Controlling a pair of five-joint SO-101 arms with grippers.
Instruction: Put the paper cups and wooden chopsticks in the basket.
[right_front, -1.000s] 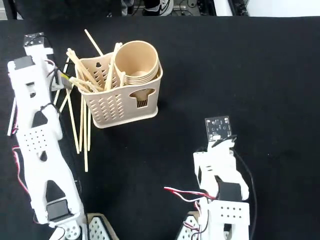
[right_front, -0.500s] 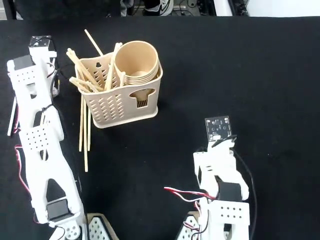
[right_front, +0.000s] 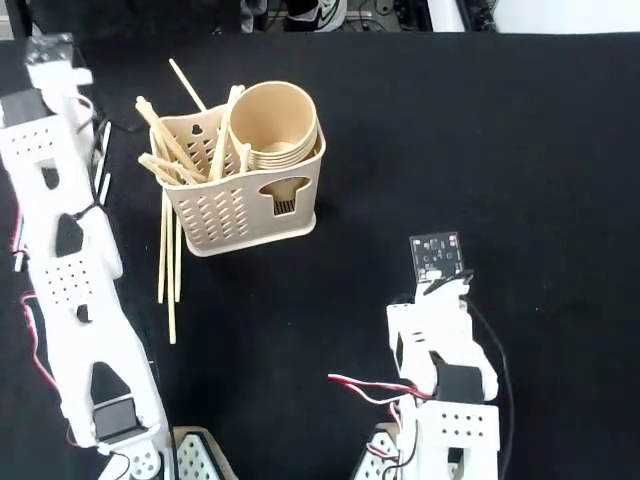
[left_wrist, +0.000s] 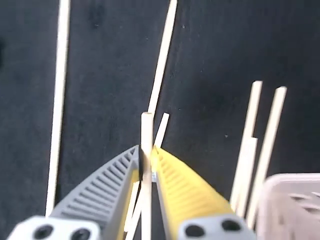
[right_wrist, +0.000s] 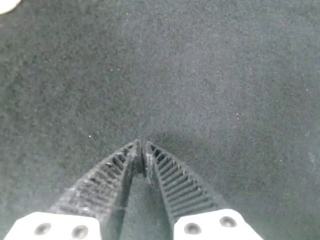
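Basket (right_front: 245, 200) on bench (right_front: 500, 150), rear left of centre. Paper cups (right_front: 275, 120) nested in its right half; chopsticks (right_front: 165, 140) lean in its left half. Loose chopsticks (right_front: 168, 270) lie just left of it. Left gripper (left_wrist: 146, 150) is farther left, held chopstick (left_wrist: 146, 127) between its fingers (left_wrist: 175, 182). Right gripper (right_wrist: 141, 150) is at front right, well apart.

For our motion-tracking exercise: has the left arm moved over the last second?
Yes. In the high view the left arm has swung away from the basket, toward the picture's upper left corner.
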